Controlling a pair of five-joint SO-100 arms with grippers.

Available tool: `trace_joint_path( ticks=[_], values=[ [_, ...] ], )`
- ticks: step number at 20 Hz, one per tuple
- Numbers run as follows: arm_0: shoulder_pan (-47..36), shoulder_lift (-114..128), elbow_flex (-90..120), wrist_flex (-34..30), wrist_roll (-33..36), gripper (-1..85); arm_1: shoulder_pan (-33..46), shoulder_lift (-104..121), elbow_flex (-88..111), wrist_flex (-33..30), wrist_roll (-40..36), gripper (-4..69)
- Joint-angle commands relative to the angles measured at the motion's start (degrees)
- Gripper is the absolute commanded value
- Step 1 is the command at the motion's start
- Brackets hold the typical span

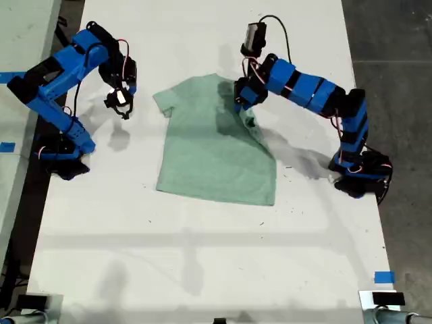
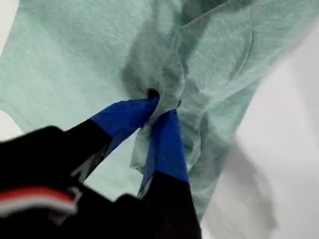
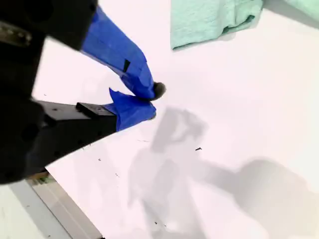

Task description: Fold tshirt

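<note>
Pale mint-green tshirt (image 1: pixel 212 152) flat on white table, one sleeve side lifted and bunched

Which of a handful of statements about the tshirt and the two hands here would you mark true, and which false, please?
1. My first hand is shut on a bunch of the tshirt. True.
2. My second hand also grips the shirt. False: it is shut on nothing, above bare table, beside a sleeve.
3. The shirt is folded into a neat square. False: it lies mostly spread out, one side drawn inward.
4. The arm gripping cloth stands at the exterior view's right. True.
5. The shirt is red. False: pale mint green.
</note>
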Motion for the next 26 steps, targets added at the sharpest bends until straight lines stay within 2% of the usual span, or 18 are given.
trace_joint_path(
  ticks=[1,2,3,6,8,11,15,17,21,23,26],
  values=[
    [-0.09,2.99,-0.35,-0.18,0.53,0.0,-2.29,-2.64,-3.16,-8.17,1.49,-0.6],
    [-0.09,2.99,-0.35,-0.35,0.35,0.0,-3.25,-3.87,-3.16,-11.07,1.23,4.6],
    [-0.18,2.99,-0.35,-0.35,0.35,0.0,-4.04,-4.92,-3.60,-12.83,1.85,20.5],
    [-0.62,2.99,-0.35,-0.26,0.35,0.0,-4.39,-5.98,-5.01,-10.63,2.99,30.4],
    [-0.62,2.99,-0.26,-0.26,0.35,0.6,-4.39,-4.92,-5.01,-7.38,3.69,29.8],
    [-0.18,2.99,-1.32,1.05,0.35,3.4,-3.69,4.92,-1.85,-1.41,1.85,23.8],
    [1.41,2.99,-7.29,5.10,0.09,10.9,-0.44,21.18,4.92,10.28,-0.79,22.7],
    [2.11,2.99,-10.72,6.59,0.44,18.8,0.09,29.36,13.97,10.63,-0.26,26.5],
    [2.37,0.62,-16.52,8.53,1.67,22.9,-0.70,41.66,29.44,9.14,2.02,27.1],
    [1.85,-2.29,-16.87,6.42,3.16,23.3,-1.49,46.67,34.01,8.88,2.99,27.1],
    [1.41,-8.88,-16.08,-0.62,6.15,25.1,-3.16,51.59,37.71,8.96,4.04,27.0]
  ],
)
